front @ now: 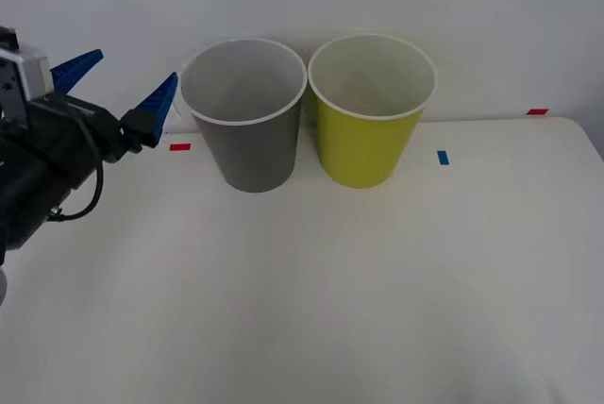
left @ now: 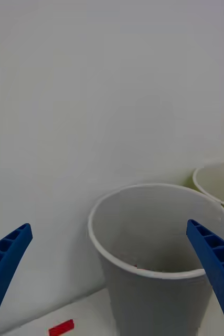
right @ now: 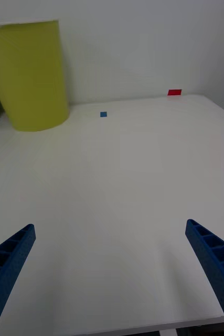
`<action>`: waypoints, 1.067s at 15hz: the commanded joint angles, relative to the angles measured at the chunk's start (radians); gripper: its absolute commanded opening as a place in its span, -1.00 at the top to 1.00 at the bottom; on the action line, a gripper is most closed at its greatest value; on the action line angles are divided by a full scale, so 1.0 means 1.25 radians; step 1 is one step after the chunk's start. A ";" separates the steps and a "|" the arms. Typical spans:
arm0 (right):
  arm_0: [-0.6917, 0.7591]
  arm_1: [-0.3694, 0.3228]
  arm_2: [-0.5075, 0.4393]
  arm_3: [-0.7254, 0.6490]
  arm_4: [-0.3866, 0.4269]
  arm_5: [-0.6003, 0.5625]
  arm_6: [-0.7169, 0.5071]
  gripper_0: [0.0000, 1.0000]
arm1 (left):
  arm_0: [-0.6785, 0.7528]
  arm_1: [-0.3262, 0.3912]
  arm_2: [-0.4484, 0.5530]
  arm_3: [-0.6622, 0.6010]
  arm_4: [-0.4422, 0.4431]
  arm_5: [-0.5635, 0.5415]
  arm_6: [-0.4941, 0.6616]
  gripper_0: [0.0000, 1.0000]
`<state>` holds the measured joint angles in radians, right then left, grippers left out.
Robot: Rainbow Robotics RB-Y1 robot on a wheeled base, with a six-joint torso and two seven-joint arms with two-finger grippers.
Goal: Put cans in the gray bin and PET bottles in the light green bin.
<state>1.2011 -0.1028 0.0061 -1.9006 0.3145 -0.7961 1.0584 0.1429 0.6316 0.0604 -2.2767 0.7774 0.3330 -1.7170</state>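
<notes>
My left pincer (front: 121, 92), spread wide and holding nothing, hangs at nine o'clock of the gray bin (front: 247, 130); right pincer (right: 112, 278) likewise agape over the tabletop (front: 377, 281).

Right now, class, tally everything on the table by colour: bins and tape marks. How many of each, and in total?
Gray bin: 1
Light green bin: 1
Red tape marks: 2
Blue tape mark: 1
Total: 5
</notes>
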 commanded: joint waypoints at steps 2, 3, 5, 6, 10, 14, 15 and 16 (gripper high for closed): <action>0.000 0.000 0.000 0.000 0.000 0.000 0.000 -1.00 | 0.154 -0.030 0.025 -0.081 -0.005 -0.015 -0.006 -1.00; 0.000 0.000 0.000 0.000 0.000 0.000 0.000 -1.00 | 0.172 -0.057 0.025 -0.087 -0.007 -0.014 -0.009 -1.00; 0.000 0.000 0.000 0.000 0.000 0.000 0.000 -1.00 | 0.194 -0.093 0.024 -0.080 -0.017 -0.016 -0.022 -1.00; 0.000 0.000 0.000 0.000 0.000 0.000 0.000 -1.00 | 0.223 -0.090 0.003 -0.057 -0.022 -0.079 -0.024 -1.00; 0.000 0.000 0.000 0.000 0.000 0.000 0.000 -1.00 | 0.337 -0.059 -0.090 0.037 -0.071 -0.338 -0.033 -1.00; 0.000 0.000 0.000 0.000 0.000 0.000 0.000 -1.00 | 0.455 -0.063 -0.142 0.086 -0.179 -0.491 0.008 -1.00; 0.000 0.000 0.000 0.000 0.000 0.000 0.000 -1.00 | 0.487 -0.073 -0.143 0.086 -0.213 -0.502 0.067 -1.00; 0.000 0.000 0.000 0.000 0.000 0.000 0.000 -1.00 | 0.508 -0.081 -0.143 0.086 -0.243 -0.503 0.099 -1.00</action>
<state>1.2011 -0.1028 0.0061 -1.9006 0.3145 -0.7961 1.0584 0.7364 0.5448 -0.1144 -2.1719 0.5248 -0.2847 -1.6510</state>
